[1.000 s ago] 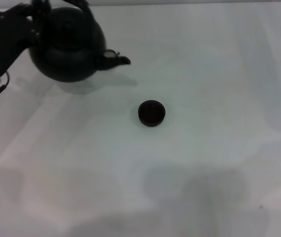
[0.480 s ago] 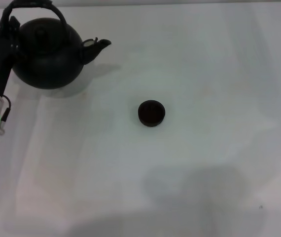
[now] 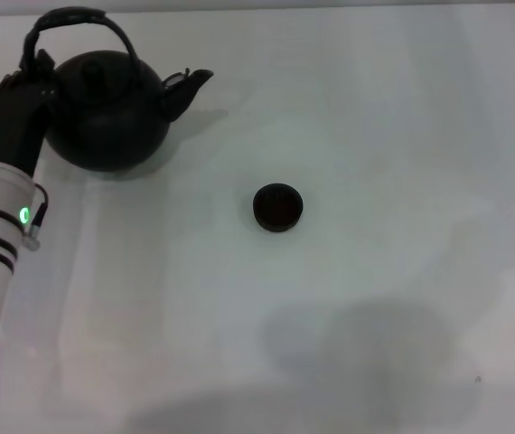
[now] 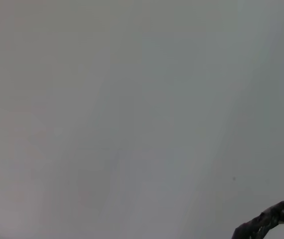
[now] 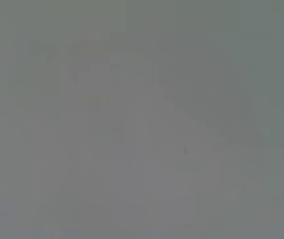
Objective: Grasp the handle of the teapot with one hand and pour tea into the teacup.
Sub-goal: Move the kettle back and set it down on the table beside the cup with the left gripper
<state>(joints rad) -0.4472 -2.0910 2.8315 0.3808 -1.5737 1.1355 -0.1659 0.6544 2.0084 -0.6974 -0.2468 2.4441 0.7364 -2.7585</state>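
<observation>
The black teapot [image 3: 108, 113] stands upright at the far left of the white table, its spout [image 3: 190, 86] pointing right towards the middle. Its arched handle [image 3: 81, 18] rises over the lid. My left gripper [image 3: 33, 77] is at the left end of the handle, against the pot's side. A piece of the handle [image 4: 271, 221] shows in a corner of the left wrist view. The small dark teacup [image 3: 278, 207] sits alone near the table's middle, well apart from the spout. The right gripper is out of view.
My left forearm [image 3: 0, 235], white with a green light, runs down the left edge of the head view. The white table [image 3: 375, 271] carries soft shadows near its front edge. The right wrist view shows only bare surface.
The teapot went from tilted, with its spout reaching towards the cup, back to upright at the far left. My left arm drew back with it and now shows longer along the left edge.
</observation>
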